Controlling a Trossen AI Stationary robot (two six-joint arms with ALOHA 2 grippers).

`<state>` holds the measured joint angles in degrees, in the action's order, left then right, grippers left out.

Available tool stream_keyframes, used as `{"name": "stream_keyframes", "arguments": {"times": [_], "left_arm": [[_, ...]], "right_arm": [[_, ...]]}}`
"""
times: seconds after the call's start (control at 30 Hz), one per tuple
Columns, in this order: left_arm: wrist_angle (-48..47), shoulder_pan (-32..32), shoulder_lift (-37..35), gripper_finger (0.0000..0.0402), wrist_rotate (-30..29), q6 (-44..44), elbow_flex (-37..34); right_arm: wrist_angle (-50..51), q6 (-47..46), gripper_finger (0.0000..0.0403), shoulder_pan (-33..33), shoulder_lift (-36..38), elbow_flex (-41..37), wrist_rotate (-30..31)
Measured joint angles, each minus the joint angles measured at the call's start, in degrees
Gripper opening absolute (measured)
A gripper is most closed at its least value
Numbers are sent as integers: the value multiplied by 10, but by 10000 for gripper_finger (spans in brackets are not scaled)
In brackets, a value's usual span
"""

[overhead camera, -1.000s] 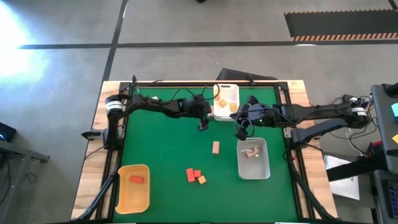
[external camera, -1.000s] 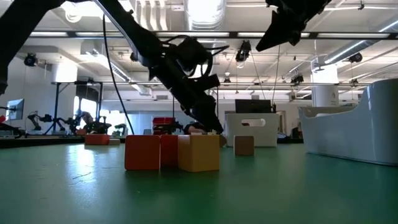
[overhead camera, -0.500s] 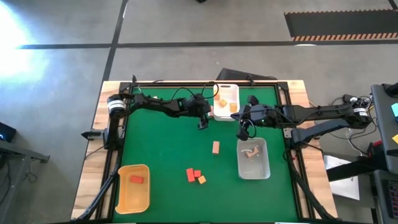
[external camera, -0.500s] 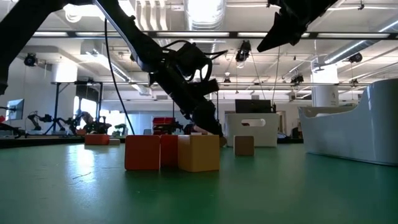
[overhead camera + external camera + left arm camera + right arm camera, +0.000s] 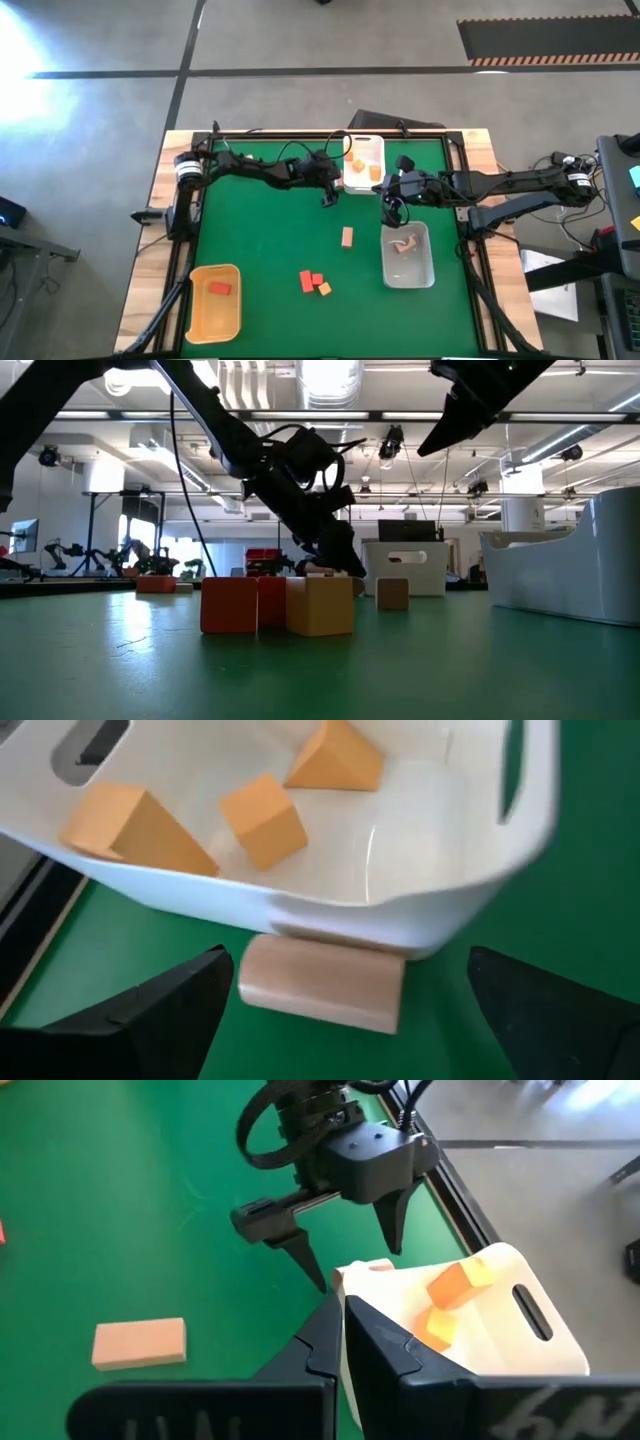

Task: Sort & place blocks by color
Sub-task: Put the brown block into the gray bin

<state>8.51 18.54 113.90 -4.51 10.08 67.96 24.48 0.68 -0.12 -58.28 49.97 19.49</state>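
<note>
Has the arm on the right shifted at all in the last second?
Yes, slightly. In the low view, the right gripper has come down a little.

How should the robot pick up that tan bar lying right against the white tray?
Probably by its two short ends, coming from above. The tan bar lies flat along the white tray wall, which blocks one long side. The left gripper is open, with a finger beyond each end.
</note>
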Motion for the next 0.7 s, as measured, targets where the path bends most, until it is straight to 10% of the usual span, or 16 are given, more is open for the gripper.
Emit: {"name": "stream_keyframes", "arguments": {"times": [0.7], "left_arm": [[-31, 35, 1, 383, -23, 23, -4]], "right_arm": [[-1, 40, 9, 0, 0, -3, -1]]}}
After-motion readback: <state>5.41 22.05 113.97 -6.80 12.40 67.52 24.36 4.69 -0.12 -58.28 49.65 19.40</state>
